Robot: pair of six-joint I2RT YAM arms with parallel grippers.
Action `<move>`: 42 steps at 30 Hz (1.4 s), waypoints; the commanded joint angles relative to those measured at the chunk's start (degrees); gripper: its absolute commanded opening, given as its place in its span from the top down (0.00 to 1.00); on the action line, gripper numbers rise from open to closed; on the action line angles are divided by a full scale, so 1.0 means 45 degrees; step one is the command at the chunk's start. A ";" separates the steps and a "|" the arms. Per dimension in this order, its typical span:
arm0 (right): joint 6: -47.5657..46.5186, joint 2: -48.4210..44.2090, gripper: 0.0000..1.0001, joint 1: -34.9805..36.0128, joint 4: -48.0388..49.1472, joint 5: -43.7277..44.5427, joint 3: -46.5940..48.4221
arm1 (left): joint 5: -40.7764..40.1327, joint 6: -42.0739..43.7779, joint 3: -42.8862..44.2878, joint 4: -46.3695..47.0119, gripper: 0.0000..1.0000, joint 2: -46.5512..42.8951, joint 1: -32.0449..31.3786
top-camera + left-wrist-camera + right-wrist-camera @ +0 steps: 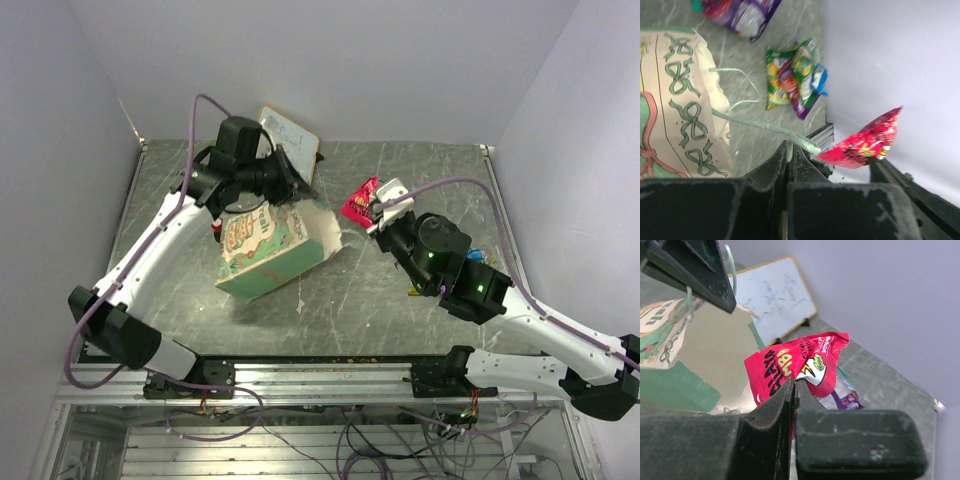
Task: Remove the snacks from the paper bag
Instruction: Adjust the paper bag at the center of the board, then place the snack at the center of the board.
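Pinching a thin pale-green handle (765, 127), the left gripper (790, 149) is clenched on it with its jaws fully together. The handle is a flat, twisted ribbon running to the bag (270, 250). The bag is stiff cream paper with a mint-green base band, printed green bow patterns and pink lettering too blurred to read. It hangs tilted over the table (400, 300), its crumpled mouth turned toward the right arm; whether its base touches the table cannot be told.

The right gripper (794, 382) is clamped on a red packet (800, 362), held in the air just beside the bag mouth. The packet is glossy crinkled foil with yellow letters and a white-and-green emblem; the wording is not legible.

More snacks (795, 80) lie on the marbled grey-green table as a cluster of glossy green, pink and blue packets, with a purple packet (747, 15) lying apart. A wood-framed whiteboard (772, 295) with faint scribbles leans at the back wall behind the bag.
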 commanded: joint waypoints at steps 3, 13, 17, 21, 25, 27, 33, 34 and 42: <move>0.0264 0.0248 1.00 -0.0025 0.1355 0.3575 0.0864 | 0.0193 0.0721 0.3558 -0.0536 0.93 0.0562 0.0026; -0.0399 0.0252 1.00 -0.0049 0.2793 0.3451 0.1406 | -0.1776 0.0857 -0.3038 -0.0826 0.93 -0.3104 0.0199; -0.0156 0.0402 1.00 -0.0080 0.2626 0.3191 0.1404 | -0.1828 0.0816 -0.4217 -0.1015 0.93 -0.3528 0.0262; 0.0016 0.0492 1.00 -0.0086 0.2478 0.3135 0.1350 | -0.1780 0.0897 -0.4039 -0.0970 0.93 -0.3617 0.0262; 0.0119 0.0563 1.00 -0.0091 0.2289 0.3139 0.1371 | -0.1266 0.1116 -0.3653 -0.0971 0.89 -0.3094 0.0264; 0.0220 0.0582 1.00 -0.0100 0.2161 0.3131 0.1388 | -0.0831 0.1455 -0.3570 -0.0917 0.83 -0.2797 0.0263; 0.0677 0.0473 1.00 -0.0130 0.1599 0.3594 0.1364 | -0.1239 0.1968 -0.3105 -0.1545 0.55 -0.2933 0.0275; 0.0701 0.0441 1.00 -0.0141 0.1564 0.3655 0.1349 | -0.1177 0.1962 -0.3113 -0.1538 0.49 -0.3022 0.0277; 0.0280 0.1031 1.00 -0.1438 0.1120 0.3517 0.2506 | -0.1698 0.2087 -0.1972 -0.2551 0.03 -0.3279 0.0272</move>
